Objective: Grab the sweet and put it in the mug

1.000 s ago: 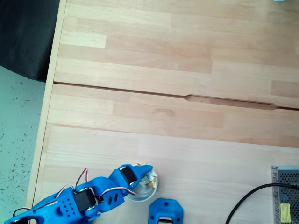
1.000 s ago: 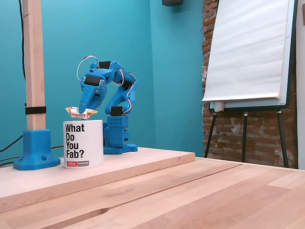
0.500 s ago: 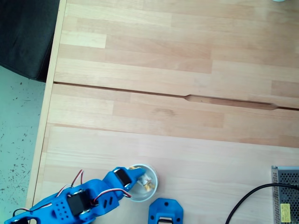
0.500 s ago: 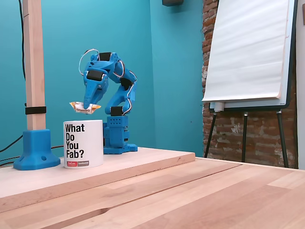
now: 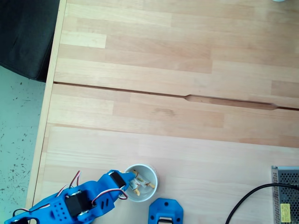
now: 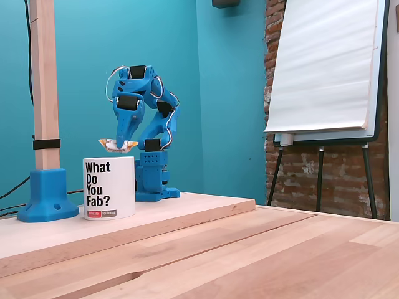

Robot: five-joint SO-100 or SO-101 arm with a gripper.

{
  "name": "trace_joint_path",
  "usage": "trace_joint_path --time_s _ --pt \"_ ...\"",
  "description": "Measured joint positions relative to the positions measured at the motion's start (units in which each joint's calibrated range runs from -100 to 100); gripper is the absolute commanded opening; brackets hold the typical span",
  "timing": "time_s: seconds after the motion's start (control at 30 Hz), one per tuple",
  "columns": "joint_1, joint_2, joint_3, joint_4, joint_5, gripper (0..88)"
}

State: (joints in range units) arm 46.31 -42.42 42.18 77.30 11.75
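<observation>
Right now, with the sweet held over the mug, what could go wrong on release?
The gripper holds the sweet above the mug, but near its back rim in a fixed view; dropped from here, it might clip the rim and bounce onto the table. In a fixed view from above, the fingers sit at the mug's left edge, so lowering could nudge the mug. The wrapper's twisted end could also catch on a finger.

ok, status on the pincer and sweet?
Pincer shut on cream-wrapped sweet with gold twisted ends. Held just above the white ceramic mug. One sweet already inside mug. Nothing blocking.
</observation>
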Motion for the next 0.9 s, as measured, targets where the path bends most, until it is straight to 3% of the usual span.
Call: trace_joint_path --time_s 0.9 --pt "0.37 0.00 1.88 0.00 4.05 0.0"
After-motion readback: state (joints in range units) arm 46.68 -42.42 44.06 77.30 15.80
